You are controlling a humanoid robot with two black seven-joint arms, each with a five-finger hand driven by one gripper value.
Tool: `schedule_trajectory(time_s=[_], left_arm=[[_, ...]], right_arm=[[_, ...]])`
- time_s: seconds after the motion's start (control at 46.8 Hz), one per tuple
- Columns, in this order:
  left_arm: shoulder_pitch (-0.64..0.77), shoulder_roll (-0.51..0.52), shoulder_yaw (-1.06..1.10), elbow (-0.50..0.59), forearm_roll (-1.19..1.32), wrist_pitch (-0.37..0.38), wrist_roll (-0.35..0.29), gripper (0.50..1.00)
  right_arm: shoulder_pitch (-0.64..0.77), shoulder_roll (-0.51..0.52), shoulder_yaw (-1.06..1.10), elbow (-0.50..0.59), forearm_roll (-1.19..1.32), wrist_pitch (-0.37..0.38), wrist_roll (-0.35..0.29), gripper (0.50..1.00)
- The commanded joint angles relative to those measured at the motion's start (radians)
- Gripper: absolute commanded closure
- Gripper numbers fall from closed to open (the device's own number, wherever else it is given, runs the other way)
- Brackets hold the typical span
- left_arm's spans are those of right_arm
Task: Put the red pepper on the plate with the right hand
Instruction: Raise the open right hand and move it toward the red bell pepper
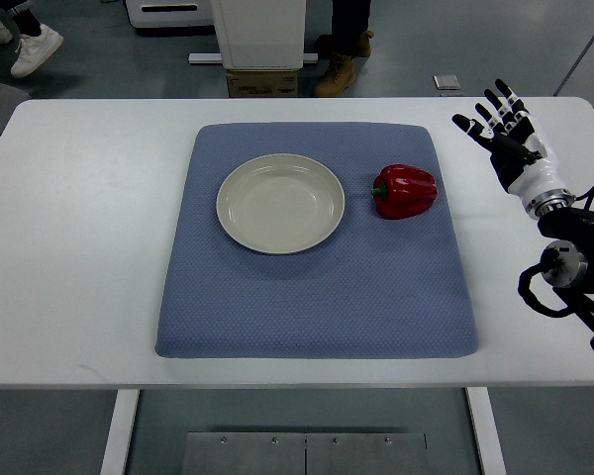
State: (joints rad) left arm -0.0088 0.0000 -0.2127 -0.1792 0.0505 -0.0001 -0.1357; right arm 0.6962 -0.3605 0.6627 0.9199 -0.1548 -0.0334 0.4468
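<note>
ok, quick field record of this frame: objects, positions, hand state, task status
pepper: red pepper on blue mat, right of plate, apart from it
plate: cream plate, empty, on the mat
right hand: right hand open, over the white table, right of the mat, holding nothing
left hand: not in view
status: pepper not yet grasped

Red pepper (405,191): glossy, whole bell pepper, lying on its side on the blue mat with its green stem pointing left toward the plate, sitting just beside the plate's right rim and apart from it. Plate (280,203): round, cream-coloured, shallow, resting flat and upright on the mat's upper middle, holding nothing
</note>
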Motion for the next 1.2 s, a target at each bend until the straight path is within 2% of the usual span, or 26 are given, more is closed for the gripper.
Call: schedule_trajectory(time_s=[0.0, 0.406, 0.705, 0.833, 1.004, 1.174], left_arm=[[0.000, 0.000, -0.001, 0.001, -0.004, 0.002, -0.002, 0.500], [0.000, 0.000, -0.001, 0.001, -0.006, 0.009, -0.010, 0.500], [0.000, 0.000, -0.001, 0.001, -0.006, 0.009, -0.010, 0.500], [0.000, 0.000, -0.001, 0.001, -0.006, 0.009, -0.010, 0.500], [0.000, 0.000, -0.001, 0.001, -0.006, 0.009, -0.010, 0.500], [0.000, 0.000, -0.001, 0.001, -0.006, 0.009, -0.010, 0.500]], right_arm=[[-0.014, -0.014, 0.000, 0.011, 0.000, 0.000, 0.001, 0.500], [-0.018, -0.026, 0.021, -0.001, 0.000, 0.000, 0.001, 0.500], [0.052, -0.005, 0.055, -0.191, 0.000, 0.017, 0.038, 0.500], [0.066, -0.008, 0.055, -0.194, 0.000, 0.017, 0.044, 0.500], [0.060, -0.003, 0.045, -0.190, 0.000, 0.017, 0.105, 0.500], [0.049, -0.008, 0.025, -0.191, -0.002, 0.017, 0.104, 0.500]])
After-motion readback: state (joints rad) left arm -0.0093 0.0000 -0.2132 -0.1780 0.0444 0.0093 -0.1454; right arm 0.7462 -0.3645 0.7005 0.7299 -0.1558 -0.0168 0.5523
